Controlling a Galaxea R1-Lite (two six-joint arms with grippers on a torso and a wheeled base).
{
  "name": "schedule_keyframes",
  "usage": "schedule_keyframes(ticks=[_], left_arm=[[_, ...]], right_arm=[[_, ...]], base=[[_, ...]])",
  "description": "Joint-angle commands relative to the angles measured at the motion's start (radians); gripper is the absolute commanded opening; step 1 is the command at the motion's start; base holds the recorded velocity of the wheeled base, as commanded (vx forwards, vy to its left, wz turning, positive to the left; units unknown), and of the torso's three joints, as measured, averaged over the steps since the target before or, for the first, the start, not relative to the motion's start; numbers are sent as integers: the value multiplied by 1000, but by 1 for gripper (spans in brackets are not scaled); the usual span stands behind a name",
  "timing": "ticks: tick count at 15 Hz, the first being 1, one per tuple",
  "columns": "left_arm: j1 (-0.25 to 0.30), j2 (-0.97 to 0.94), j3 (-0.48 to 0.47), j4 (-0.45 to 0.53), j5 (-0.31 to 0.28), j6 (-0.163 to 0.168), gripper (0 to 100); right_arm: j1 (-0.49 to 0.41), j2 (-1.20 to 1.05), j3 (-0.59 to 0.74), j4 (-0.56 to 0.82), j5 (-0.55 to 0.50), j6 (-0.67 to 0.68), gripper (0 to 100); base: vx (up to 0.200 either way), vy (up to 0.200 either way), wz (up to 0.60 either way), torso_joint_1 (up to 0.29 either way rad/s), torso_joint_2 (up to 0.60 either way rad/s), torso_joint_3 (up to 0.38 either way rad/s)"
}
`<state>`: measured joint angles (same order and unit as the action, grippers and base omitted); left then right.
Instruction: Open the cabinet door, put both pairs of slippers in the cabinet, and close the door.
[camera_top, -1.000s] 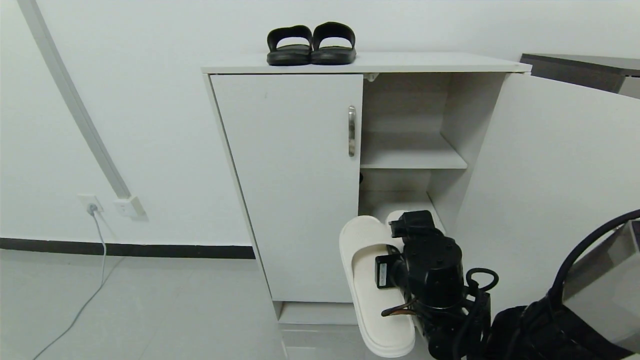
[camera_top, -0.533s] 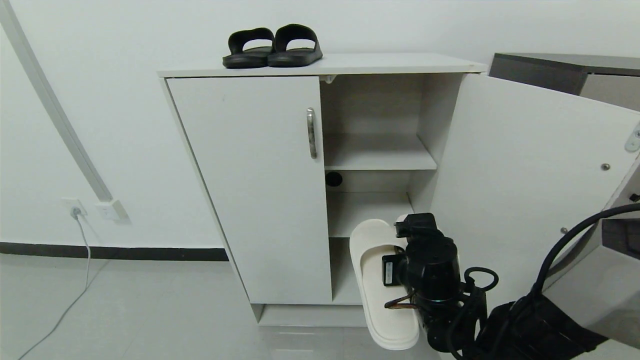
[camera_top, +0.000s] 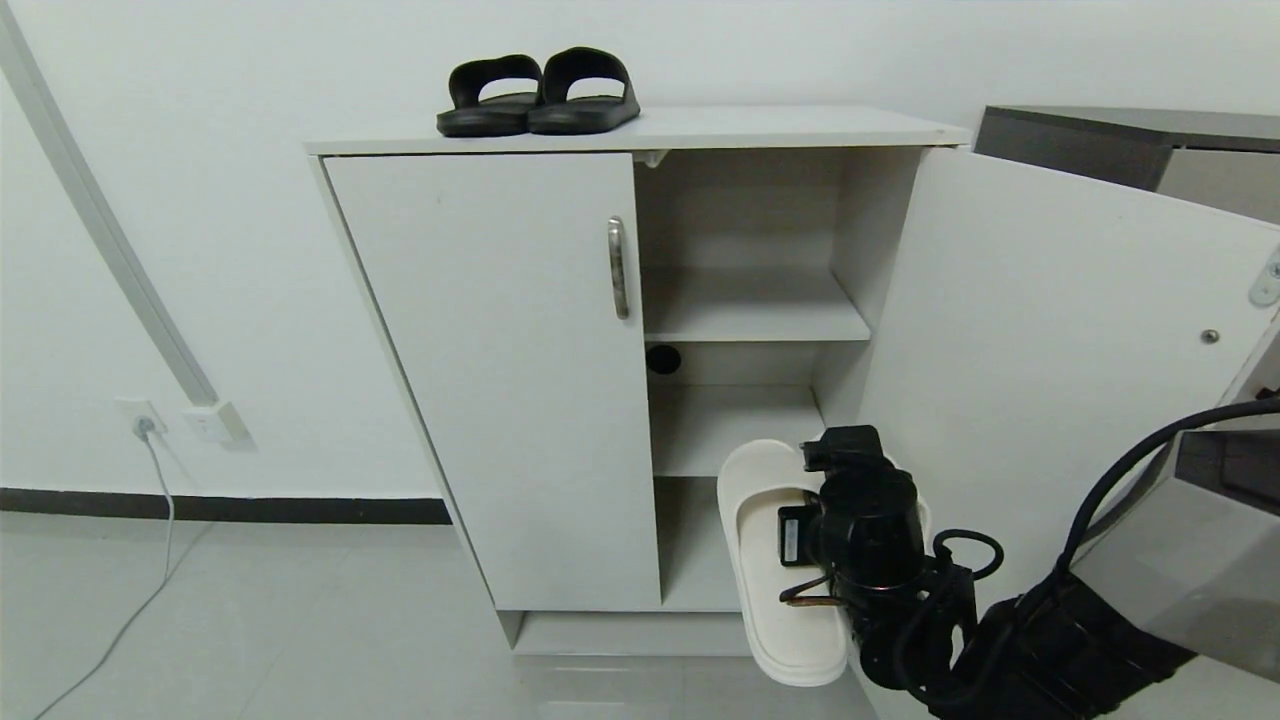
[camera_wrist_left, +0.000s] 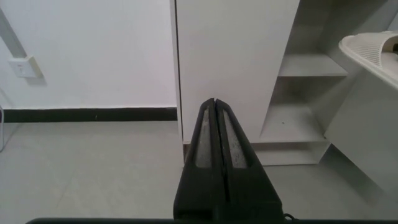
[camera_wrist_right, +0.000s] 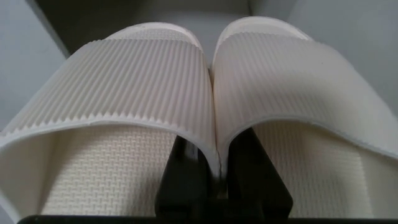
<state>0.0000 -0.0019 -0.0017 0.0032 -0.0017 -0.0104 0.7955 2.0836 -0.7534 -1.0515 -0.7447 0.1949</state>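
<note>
A pair of white slippers (camera_top: 765, 540) hangs in front of the cabinet's open right half, toes toward the lower shelves. My right gripper (camera_top: 840, 470) is shut on the two inner straps, pinching them together; the right wrist view shows the ribbed straps (camera_wrist_right: 211, 93) pressed side by side over the fingers (camera_wrist_right: 186, 174). A pair of black slippers (camera_top: 540, 95) stands on top of the white cabinet (camera_top: 700, 125). The right door (camera_top: 1050, 340) is swung open and the left door (camera_top: 500, 370) is closed. My left gripper (camera_wrist_left: 214, 115) is shut and empty, low and facing the cabinet (camera_wrist_left: 236, 56).
Inside the open half are an upper shelf (camera_top: 750, 310), a middle shelf (camera_top: 730, 430) and a bottom space. A grey cabinet (camera_top: 1130, 140) stands at the right. A wall socket with a cable (camera_top: 140, 425) is at the left, above bare tiled floor (camera_top: 250, 620).
The head view swung, so the cabinet sits further left in the picture. My right gripper with the white slippers has moved a little closer to the open compartment.
</note>
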Motion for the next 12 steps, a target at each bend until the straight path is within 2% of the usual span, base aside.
schedule_keyframes(ticks=[1, 12], left_arm=[[0, 2, 0, 0, 2, 0, 0], [0, 2, 0, 0, 2, -2, 0]], right_arm=[[-13, 3, 3, -1, 1, -2, 0], [-85, 4, 14, 1, 1, -8, 0]], base=[[0, 0, 0, 0, 0, 0], [0, 0, 0, 0, 0, 0]])
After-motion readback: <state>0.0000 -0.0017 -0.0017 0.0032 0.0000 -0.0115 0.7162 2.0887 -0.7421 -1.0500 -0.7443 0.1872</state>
